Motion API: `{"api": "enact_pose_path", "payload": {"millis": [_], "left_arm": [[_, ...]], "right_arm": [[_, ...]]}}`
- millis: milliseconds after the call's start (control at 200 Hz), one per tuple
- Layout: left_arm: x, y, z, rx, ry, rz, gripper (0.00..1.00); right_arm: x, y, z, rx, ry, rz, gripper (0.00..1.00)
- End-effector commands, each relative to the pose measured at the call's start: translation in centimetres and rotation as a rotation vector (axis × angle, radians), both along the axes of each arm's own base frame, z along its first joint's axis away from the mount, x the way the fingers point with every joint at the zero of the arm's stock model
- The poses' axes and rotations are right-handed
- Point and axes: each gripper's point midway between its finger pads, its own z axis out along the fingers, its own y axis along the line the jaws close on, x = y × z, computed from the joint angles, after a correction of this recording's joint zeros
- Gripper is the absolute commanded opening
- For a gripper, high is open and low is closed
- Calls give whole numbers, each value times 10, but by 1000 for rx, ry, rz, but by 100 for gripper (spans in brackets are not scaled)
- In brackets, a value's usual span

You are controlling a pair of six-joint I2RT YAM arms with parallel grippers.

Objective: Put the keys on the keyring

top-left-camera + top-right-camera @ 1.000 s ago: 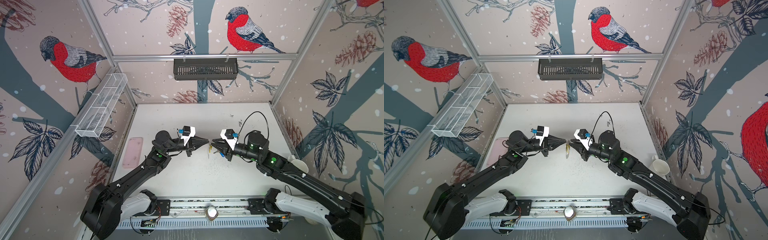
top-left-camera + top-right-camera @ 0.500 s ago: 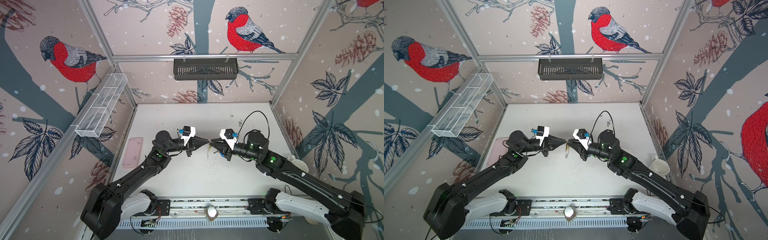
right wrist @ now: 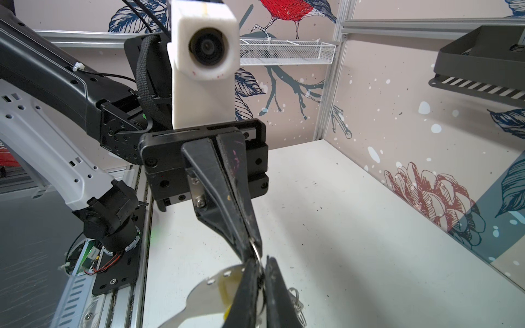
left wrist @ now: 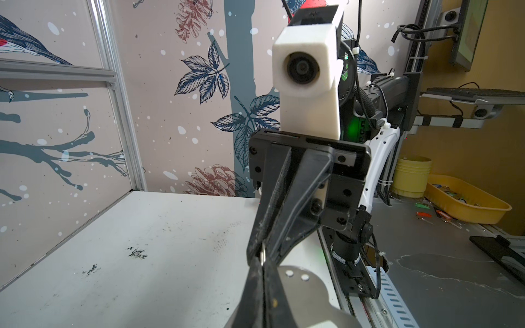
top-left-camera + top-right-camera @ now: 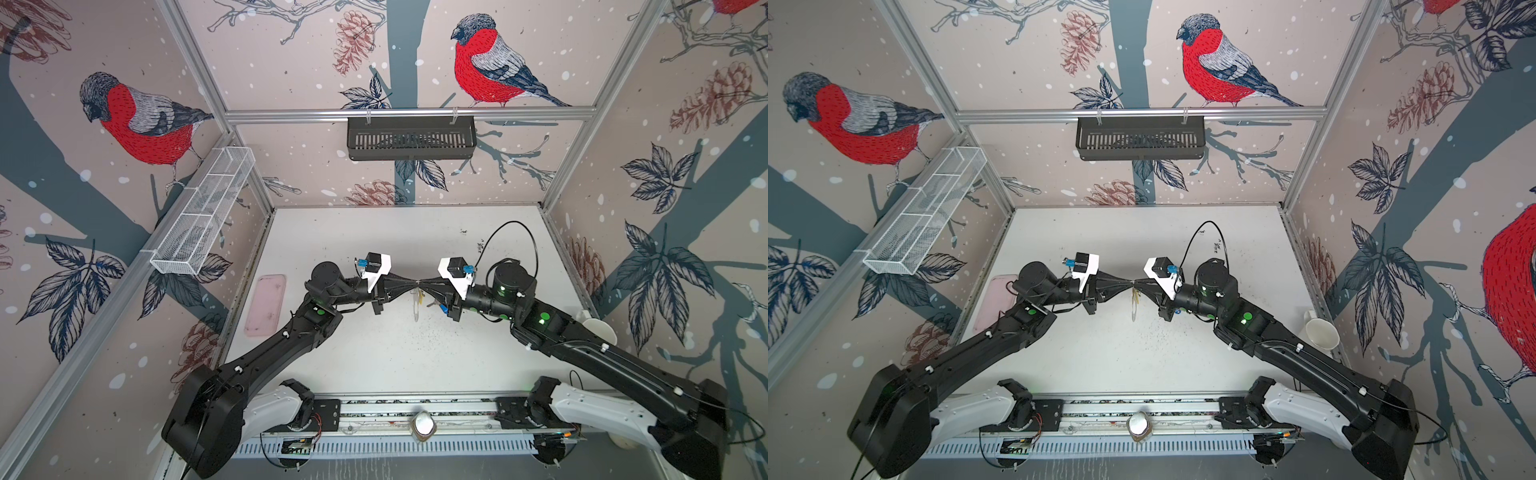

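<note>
Both grippers meet tip to tip above the middle of the table. My left gripper [image 5: 416, 284] [image 4: 262, 259] is shut on a small metal ring [image 4: 263, 251] at the edge of the keyring [image 4: 301, 295]. The keyring, a flat grey plate with small holes, hangs below the tips [image 5: 416, 308] [image 5: 1133, 309] [image 3: 210, 292]. My right gripper [image 5: 422, 285] [image 3: 262, 260] has its fingers almost together, pinching a thin metal ring. A yellow tag [image 3: 227, 311] of one of the keys shows beside those fingers. Loose wire rings [image 3: 295, 298] hang on the other side. A grey key blade with a blue head shows just below the right gripper's fingers.
A pink tray [image 5: 266, 305] lies at the table's left edge. A white cup [image 5: 1320, 332] stands at the right edge. A black basket [image 5: 411, 137] hangs on the back wall and a white wire basket [image 5: 203, 220] on the left wall.
The right gripper's jaws have closed further and its tip has come up against the left gripper's tip. The left arm has stayed still.
</note>
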Motion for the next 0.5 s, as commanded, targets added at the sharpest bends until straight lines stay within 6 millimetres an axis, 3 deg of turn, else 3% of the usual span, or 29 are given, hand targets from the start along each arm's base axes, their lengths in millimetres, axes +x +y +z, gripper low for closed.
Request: {"api": "enact_pose_path", "payload": {"millis": [0, 280, 495], "left_arm": [[-6, 2, 13, -41, -67, -14, 0], [-10, 7, 18, -72, -85, -3, 0], [-12, 8, 19, -78, -88, -2, 0]], "right_arm": [[-2, 3, 8, 16, -32, 19, 14], [-1, 2, 6, 13, -27, 7, 15], [-1, -2, 8, 22, -27, -9, 21]]}}
